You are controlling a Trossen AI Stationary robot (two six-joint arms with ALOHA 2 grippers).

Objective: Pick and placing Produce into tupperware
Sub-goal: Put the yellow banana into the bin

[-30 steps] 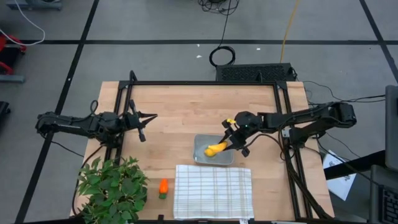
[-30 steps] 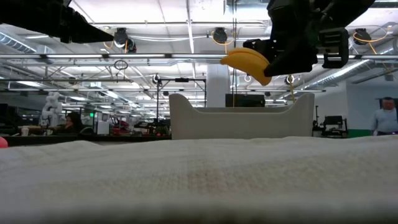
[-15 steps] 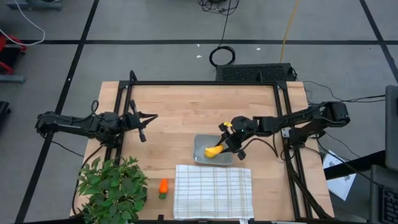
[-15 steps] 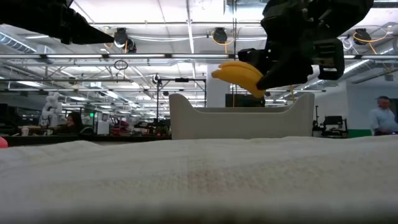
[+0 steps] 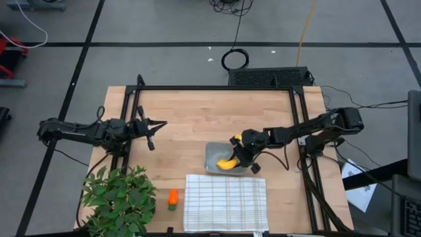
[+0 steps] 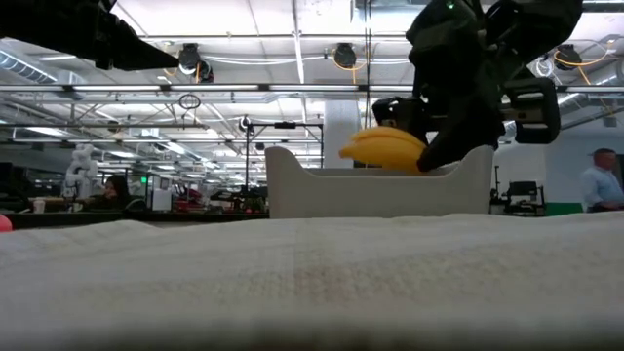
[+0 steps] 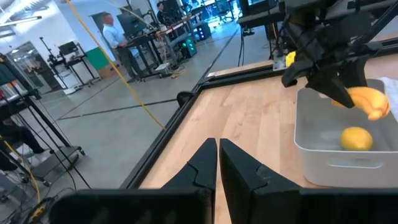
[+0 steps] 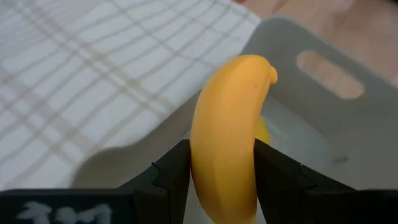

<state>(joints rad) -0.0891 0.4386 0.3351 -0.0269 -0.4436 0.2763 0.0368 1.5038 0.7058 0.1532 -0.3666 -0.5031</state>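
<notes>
**Banana held over the tub**

My right hand (image 5: pixel 238 154) is clamped on the banana (image 5: pixel 227 163), its two fingers (image 8: pixel 168 171) pressing the fruit from either side. I hold it above the tub (image 5: pixel 212 158), over the side nearest the cloth (image 5: pixel 225 201). In the low view the banana (image 6: pixel 382 149) sits level with the tub's (image 6: pixel 370 191) rim, partly dipping behind its wall, with my right hand (image 6: pixel 439 127) coming down on it from above. From my right wrist the banana (image 8: pixel 227 134) stands between the fingers, with the grey tub (image 8: pixel 348 118) and its slot handle beyond and the checked cloth (image 8: pixel 87 74) just beside it.

The lemon (image 7: pixel 356 138) already lies inside the tub (image 7: pixel 336 158), on its floor, below the banana (image 7: pixel 368 101) as my left wrist sees it.

The carrot (image 5: pixel 172 198) lies on the desk (image 5: pixel 210 112), well apart from the tub, between the plant (image 5: pixel 118 197) and the cloth, close to the cloth's edge.

My left hand (image 5: pixel 150 128) waits above the left side of the desk, far from the tub, its fingers (image 7: pixel 202 165) together with only a thin slit between them.
</notes>
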